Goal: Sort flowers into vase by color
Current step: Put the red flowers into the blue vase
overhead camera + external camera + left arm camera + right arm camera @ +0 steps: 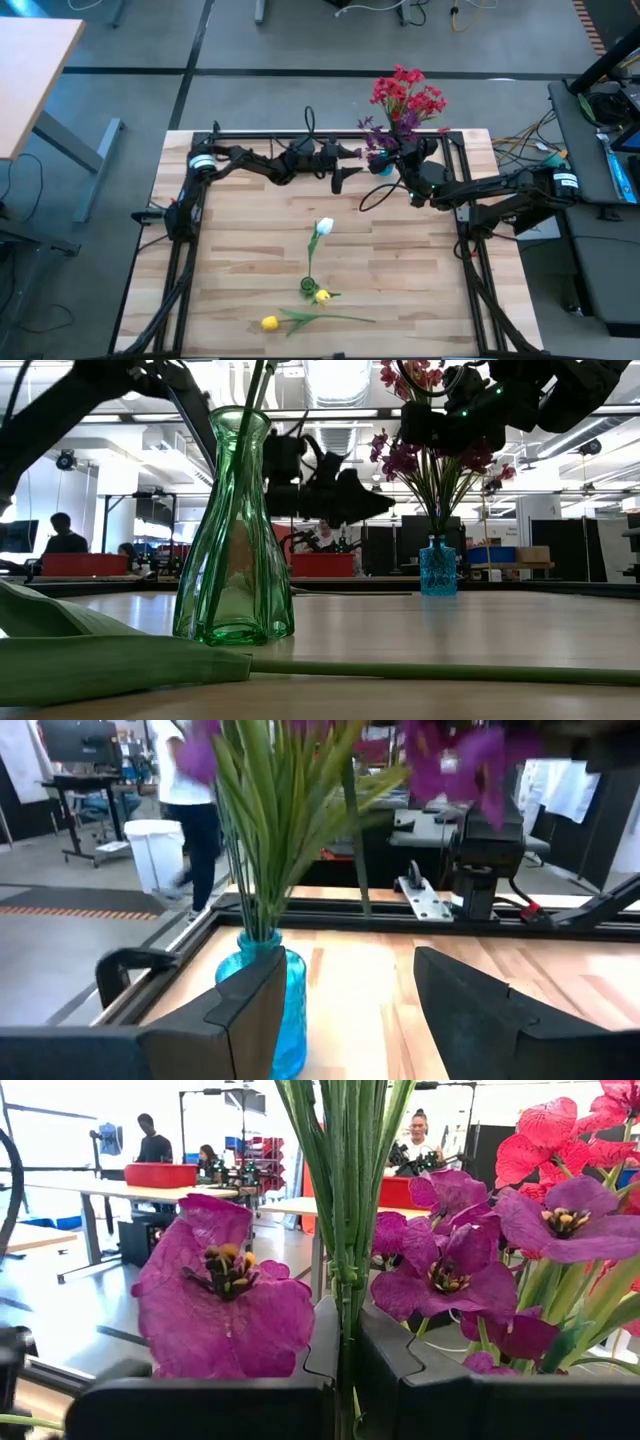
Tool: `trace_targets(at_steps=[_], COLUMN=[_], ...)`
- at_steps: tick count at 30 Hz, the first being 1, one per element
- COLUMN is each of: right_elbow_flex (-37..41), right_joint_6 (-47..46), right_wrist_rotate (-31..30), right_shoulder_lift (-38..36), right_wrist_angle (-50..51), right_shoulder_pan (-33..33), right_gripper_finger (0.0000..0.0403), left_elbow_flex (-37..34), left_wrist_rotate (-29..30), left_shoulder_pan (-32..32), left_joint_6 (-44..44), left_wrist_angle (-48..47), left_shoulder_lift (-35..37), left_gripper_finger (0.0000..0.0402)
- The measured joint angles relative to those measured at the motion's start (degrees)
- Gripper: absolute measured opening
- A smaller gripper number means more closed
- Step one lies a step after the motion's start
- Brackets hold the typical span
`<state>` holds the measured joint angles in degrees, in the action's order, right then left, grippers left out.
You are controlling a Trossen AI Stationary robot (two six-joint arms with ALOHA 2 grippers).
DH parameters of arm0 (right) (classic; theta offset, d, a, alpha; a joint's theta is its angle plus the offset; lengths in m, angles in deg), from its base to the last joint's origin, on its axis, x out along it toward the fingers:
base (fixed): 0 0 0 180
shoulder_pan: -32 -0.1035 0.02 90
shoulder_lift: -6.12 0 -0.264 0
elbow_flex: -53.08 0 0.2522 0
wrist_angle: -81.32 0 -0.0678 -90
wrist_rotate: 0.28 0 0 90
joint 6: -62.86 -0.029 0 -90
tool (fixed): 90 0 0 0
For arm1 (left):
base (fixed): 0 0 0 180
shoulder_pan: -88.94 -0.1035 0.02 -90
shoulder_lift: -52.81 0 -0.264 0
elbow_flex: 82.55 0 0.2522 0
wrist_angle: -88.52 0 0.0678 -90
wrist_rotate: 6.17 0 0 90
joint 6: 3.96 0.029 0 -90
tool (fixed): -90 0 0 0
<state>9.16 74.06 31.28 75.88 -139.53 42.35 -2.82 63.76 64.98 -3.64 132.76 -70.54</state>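
A small blue vase [381, 166] stands near the table's far edge and holds red flowers [407, 92] and purple flowers [225, 1295] on green stems. My right gripper [348, 1370] is shut on those stems above the vase [437, 565]. My left gripper [345, 1010] is open, level, just left of the blue vase [268, 990], with nothing between its fingers. A green glass vase [235, 540] stands near the front; a white tulip [323, 227] leans out of it. A yellow bud [322, 296] shows beside it. Another yellow tulip [269, 322] lies flat on the table. My right gripper pinches the bundle of green stems [350, 1280] between its two fingers, below the blooms and above the blue vase's mouth. The fingers come roughly level from the table's right and lie across the stems. The stems stand upright, their lower ends in the vase.
A black frame rail [330, 134] runs along the table's far edge behind both grippers. A black cable [375, 195] loops in the air near the right arm. Bare wood [230, 240] lies between the blue vase and the green vase. People and desks show beyond the table.
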Motion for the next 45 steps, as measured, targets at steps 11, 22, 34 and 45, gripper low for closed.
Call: trace_targets(at_steps=[11,22,34,45], right_elbow_flex=[-0.02,-0.04,0.0,0.02], right_joint_6=[-0.05,-0.01,0.53,1.11], right_wrist_rotate=[0.03,0.14,0.12,0.13], right_shoulder_lift=[0.0,-0.02,-0.02,-0.03], right_wrist_angle=[-0.02,0.05,0.11,0.12], right_shoulder_pan=[0.0,0.02,0.0,0.01], right_gripper_finger=[0.0012,0.0012,0.0012,0.0012], left_elbow_flex=[3.32,11.51,15.11,15.46], left_wrist_rotate=[3.09,1.12,1.52,1.09], left_shoulder_pan=[0.98,1.66,1.64,1.26], left_joint_6=[-1.04,-0.5,-1.91,-6.95], left_wrist_angle=[7.39,4.15,2.97,2.8], left_shoulder_lift=[-8.06,-14.58,-16.67,-16.67], left_gripper_finger=[0.0205,0.0205,0.0208,0.0304])
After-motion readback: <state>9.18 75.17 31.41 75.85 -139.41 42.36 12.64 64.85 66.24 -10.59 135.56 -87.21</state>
